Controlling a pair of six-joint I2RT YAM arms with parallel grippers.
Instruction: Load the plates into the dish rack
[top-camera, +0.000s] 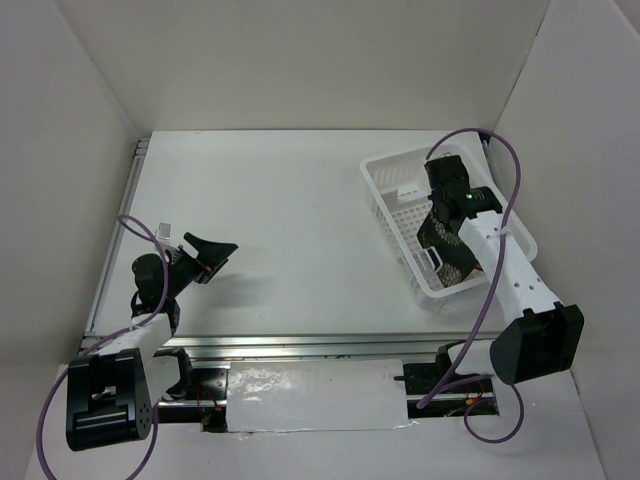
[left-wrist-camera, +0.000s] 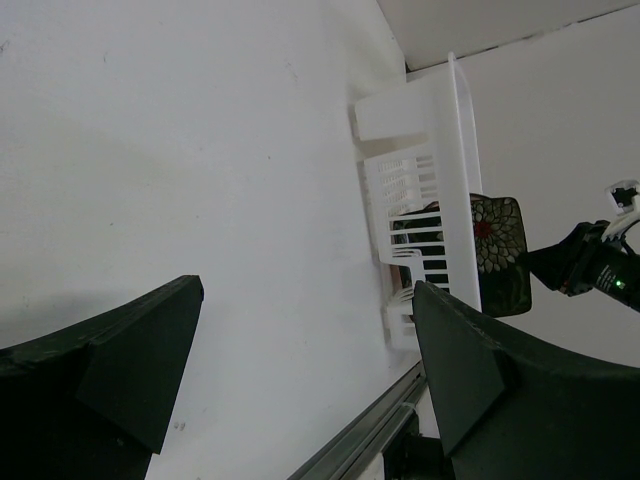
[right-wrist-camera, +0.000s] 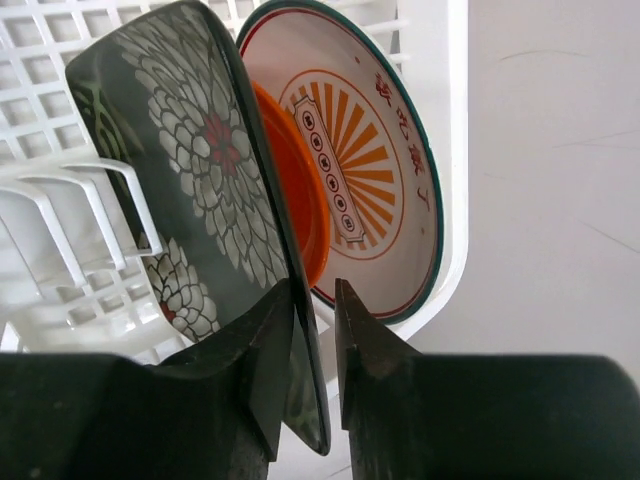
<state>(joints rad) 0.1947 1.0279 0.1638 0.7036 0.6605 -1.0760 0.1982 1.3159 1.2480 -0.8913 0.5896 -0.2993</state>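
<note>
The dark square plate (right-wrist-camera: 200, 170), judged rigid, glazed and breakable, stands released between the right gripper's opening fingers inside the dish rack (right-wrist-camera: 455, 150). The left gripper (left-wrist-camera: 305, 300) is held wide.

Top view: high overhead from the near side, looking down on the whole bench (top-camera: 300, 220). Left wrist view: low over the bench, rolled sideways, looking out between the spread fingers of the left tool (left-wrist-camera: 308, 290) toward the distant rack (left-wrist-camera: 462, 180). Right wrist view: close above the rack, looking along the right tool (right-wrist-camera: 312, 300) onto the square plate (right-wrist-camera: 190, 180). Common to all three: rack and square plate.
</note>
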